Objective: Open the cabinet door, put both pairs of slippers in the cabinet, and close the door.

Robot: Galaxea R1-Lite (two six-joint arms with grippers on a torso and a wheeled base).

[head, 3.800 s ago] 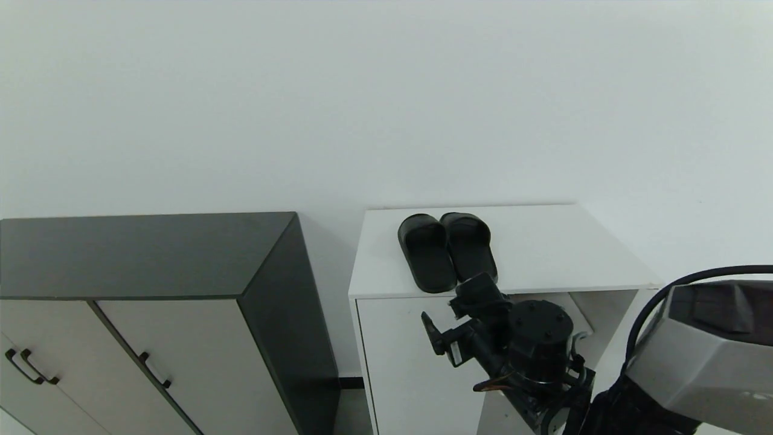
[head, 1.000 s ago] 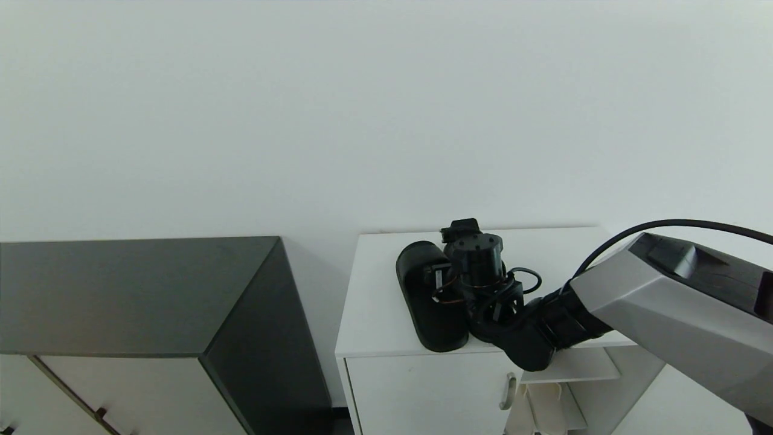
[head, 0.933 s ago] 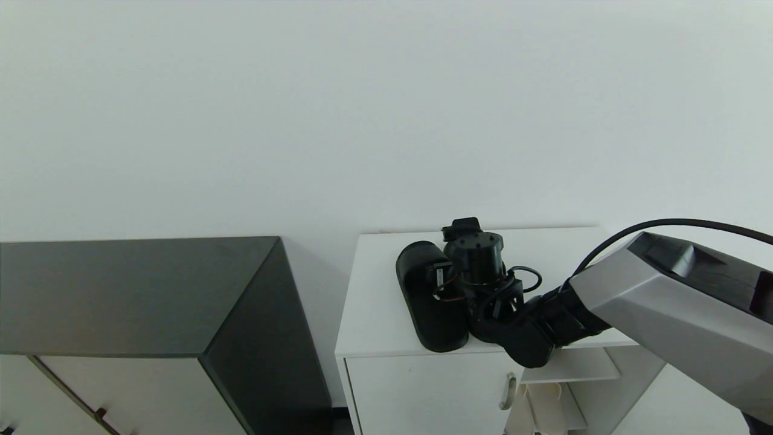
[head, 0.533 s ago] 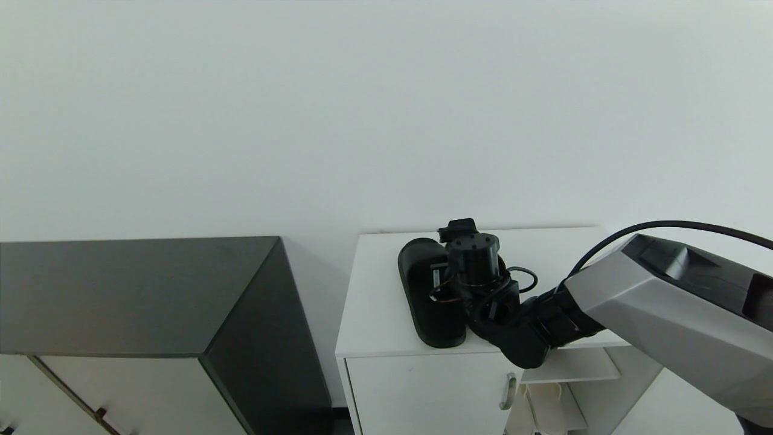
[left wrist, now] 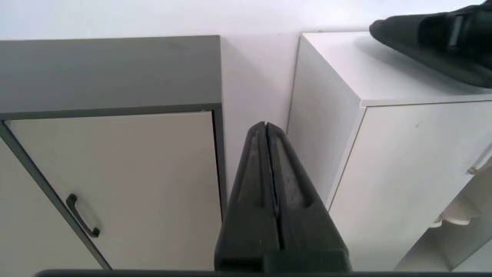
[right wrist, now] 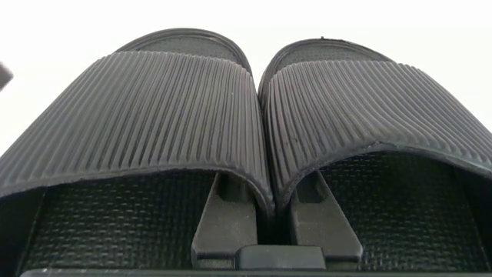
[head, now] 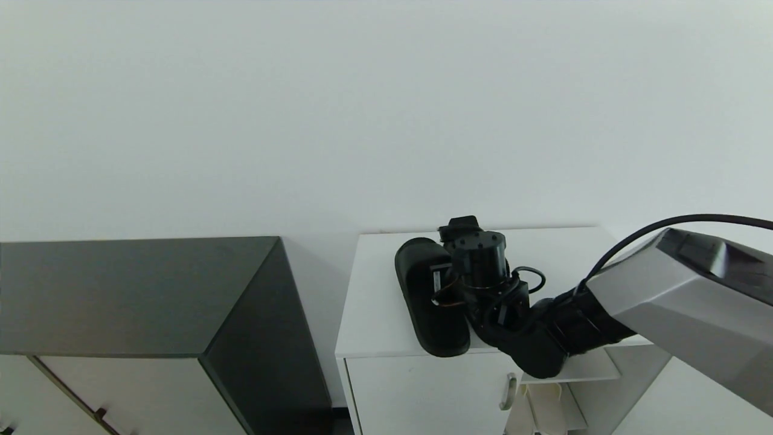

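Slippers: your black slippers [head: 432, 299] are held just above the white cabinet [head: 374, 302].
Right gripper [right wrist: 270, 219]: one finger [right wrist: 224, 223] inside each slipper, pinching their adjoining inner walls.
Left gripper [left wrist: 270, 185]: closed, empty.

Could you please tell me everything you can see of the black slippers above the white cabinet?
The slippers are a matte black pair of slides, seemingly rubber or foam, with wide ribbed straps and finely textured footbeds. They are held side by side, soles down, with their inner edges touching, just above the white cabinet, heels near its front edge. The right gripper has one finger under each strap and pinches the two touching inner walls between them.
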